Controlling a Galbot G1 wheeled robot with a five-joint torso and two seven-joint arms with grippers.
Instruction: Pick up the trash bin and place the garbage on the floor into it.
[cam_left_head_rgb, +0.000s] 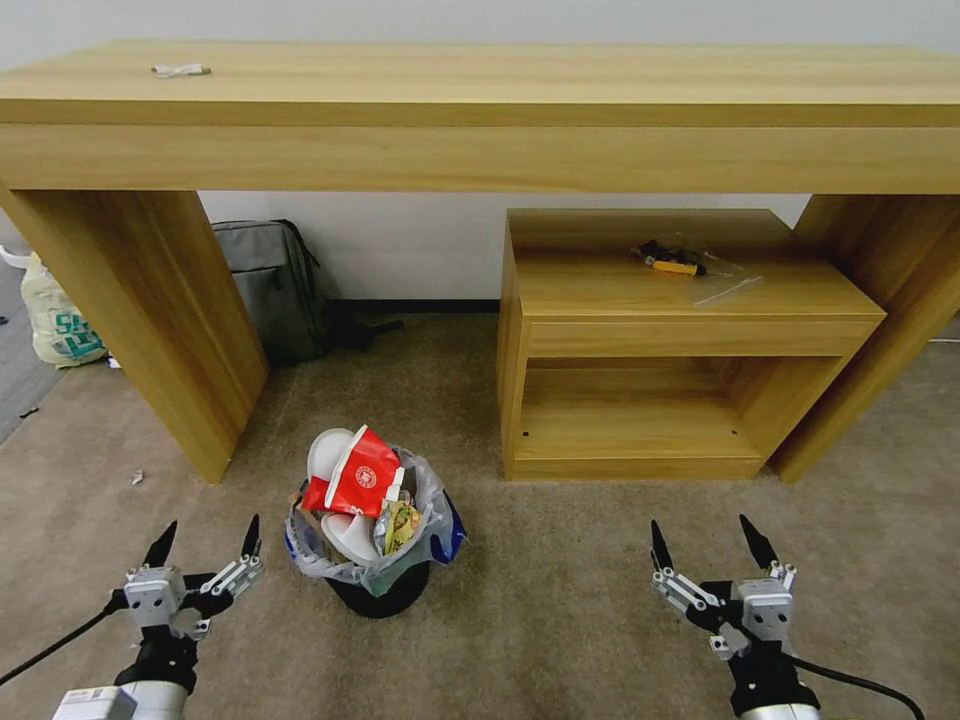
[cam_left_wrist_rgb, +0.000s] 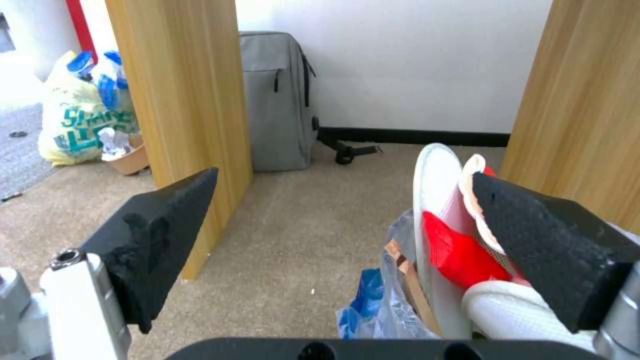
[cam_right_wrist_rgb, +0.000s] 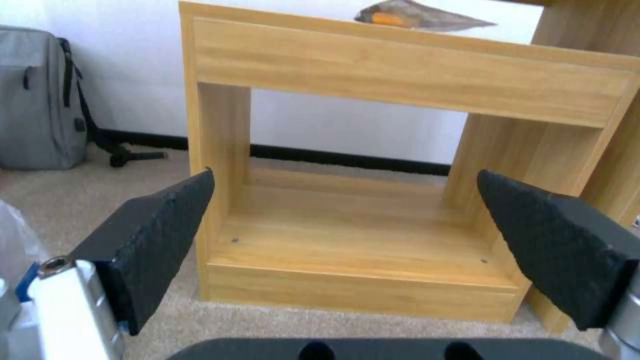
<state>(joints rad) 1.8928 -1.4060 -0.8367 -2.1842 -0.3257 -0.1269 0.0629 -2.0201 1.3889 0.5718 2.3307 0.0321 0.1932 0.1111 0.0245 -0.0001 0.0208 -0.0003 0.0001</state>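
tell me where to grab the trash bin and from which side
Probably the trash bin is best gripped at its rim on the robot's left, where the open left gripper sits beside it. The white slippers and red wrapper heap above the top, so a sideways approach looks safer than coming from above.

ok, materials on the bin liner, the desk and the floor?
Trash bin liner: thin translucent plastic film, probably; it crinkles, gleams and carries blue print. Desk: matte wood-grain board, likely laminate rather than solid wood, given the uniform grain. Floor: beige short-pile carpet with a fine fuzzy texture.
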